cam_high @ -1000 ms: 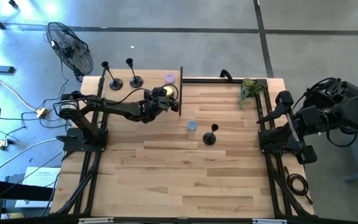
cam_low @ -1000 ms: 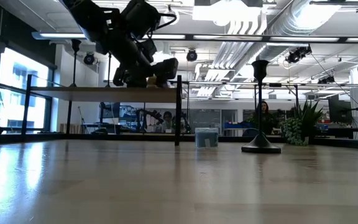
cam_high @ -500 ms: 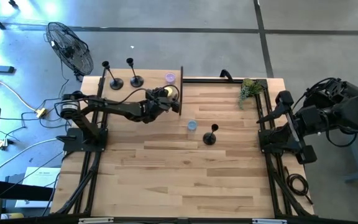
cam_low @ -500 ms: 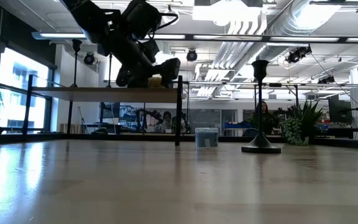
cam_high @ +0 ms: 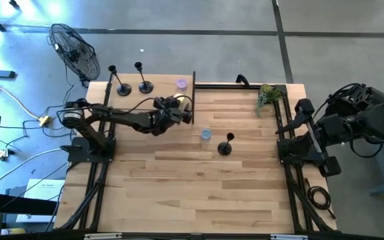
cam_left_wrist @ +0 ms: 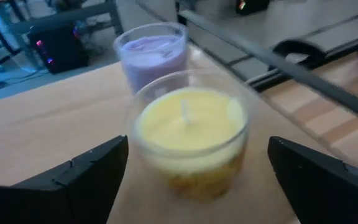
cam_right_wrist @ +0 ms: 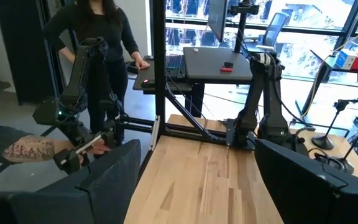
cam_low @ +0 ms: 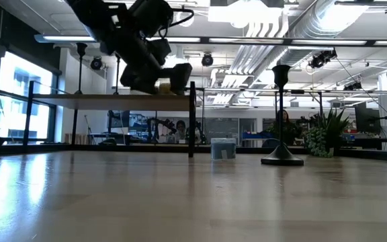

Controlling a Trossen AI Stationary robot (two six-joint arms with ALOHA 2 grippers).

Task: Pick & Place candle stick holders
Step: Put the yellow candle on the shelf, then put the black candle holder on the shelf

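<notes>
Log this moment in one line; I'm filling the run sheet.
left gripper: open around yellow candle | right gripper: open, parked at table edge | one holder mid-table

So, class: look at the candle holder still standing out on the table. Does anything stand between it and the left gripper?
Yes. The small blue candle sits on the table between the left gripper and the lone candle holder. The gripper's open fingers also flank a yellow candle.
</notes>
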